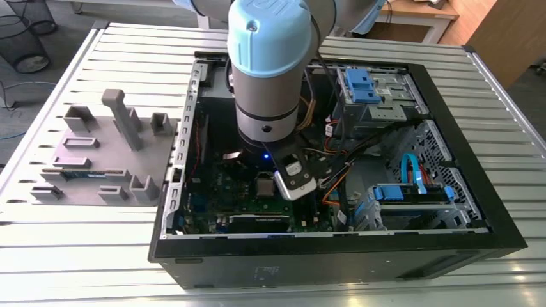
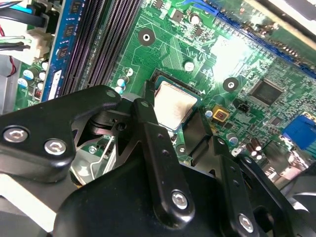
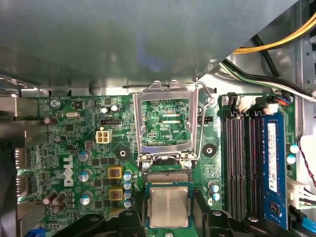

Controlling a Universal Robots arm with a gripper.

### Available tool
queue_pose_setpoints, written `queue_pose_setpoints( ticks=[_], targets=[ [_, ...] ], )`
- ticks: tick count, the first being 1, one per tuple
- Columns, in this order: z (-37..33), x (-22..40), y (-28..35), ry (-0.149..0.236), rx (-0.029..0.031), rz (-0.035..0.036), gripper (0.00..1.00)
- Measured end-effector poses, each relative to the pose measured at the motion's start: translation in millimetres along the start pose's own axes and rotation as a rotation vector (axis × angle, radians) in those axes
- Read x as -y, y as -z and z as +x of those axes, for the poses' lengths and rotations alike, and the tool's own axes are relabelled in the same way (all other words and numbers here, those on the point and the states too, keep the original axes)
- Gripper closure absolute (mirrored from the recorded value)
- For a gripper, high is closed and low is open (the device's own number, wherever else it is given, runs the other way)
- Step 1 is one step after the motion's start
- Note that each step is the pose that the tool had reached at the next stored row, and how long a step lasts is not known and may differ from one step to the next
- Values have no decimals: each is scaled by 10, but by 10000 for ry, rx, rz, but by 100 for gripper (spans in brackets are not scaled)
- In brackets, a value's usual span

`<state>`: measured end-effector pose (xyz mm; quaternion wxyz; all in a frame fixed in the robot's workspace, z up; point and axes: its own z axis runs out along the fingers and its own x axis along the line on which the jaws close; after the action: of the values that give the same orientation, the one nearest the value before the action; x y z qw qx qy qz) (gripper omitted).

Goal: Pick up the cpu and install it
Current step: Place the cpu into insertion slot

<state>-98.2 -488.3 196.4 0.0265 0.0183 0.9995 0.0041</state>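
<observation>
Seating looks to me like the step in hand: my gripper (image 2: 172,113) is closed on two opposite edges of the cpu (image 3: 169,206), which is held a little above the green board, not yet in the socket (image 3: 168,178), just beside the swung-open load plate (image 3: 143,123). I judge the next move calls for a soft, straight set-down with no sideways drag. The chip is a small flat square with a dull silver-grey top and a thin green rim.
</observation>
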Motion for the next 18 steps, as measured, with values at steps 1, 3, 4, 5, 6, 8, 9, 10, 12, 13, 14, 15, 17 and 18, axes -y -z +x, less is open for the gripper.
queue_pose_setpoints(
  ticks=[1, 3, 4, 5, 6, 8, 9, 10, 12, 13, 14, 15, 17, 18],
  targets=[
    [0, -1, -10, 0, 0, 0, 53],
    [2, -4, -32, -1, 0, 0, 53],
    [2, -6, -37, 0, 1, 0, 53],
    [2, -6, -37, 0, -1, 2, 53],
    [2, -7, -38, 0, 0, 2, 53],
    [0, -13, -40, -1, 0, 1, 53],
    [-1, -17, -41, 0, 0, 1, 53],
    [-1, -21, -41, 2, 0, 1, 53],
    [-2, -24, -49, 13, 1, -3, 53],
    [-2, -25, -53, 23, 0, -2, 53],
    [-3, -26, -57, 40, -1, -1, 53],
    [-4, -26, -62, 55, -1, -1, 53],
    [-4, -26, -66, 63, -3, 2, 53],
    [-5, -26, -69, 65, -3, 2, 53]
  ],
)
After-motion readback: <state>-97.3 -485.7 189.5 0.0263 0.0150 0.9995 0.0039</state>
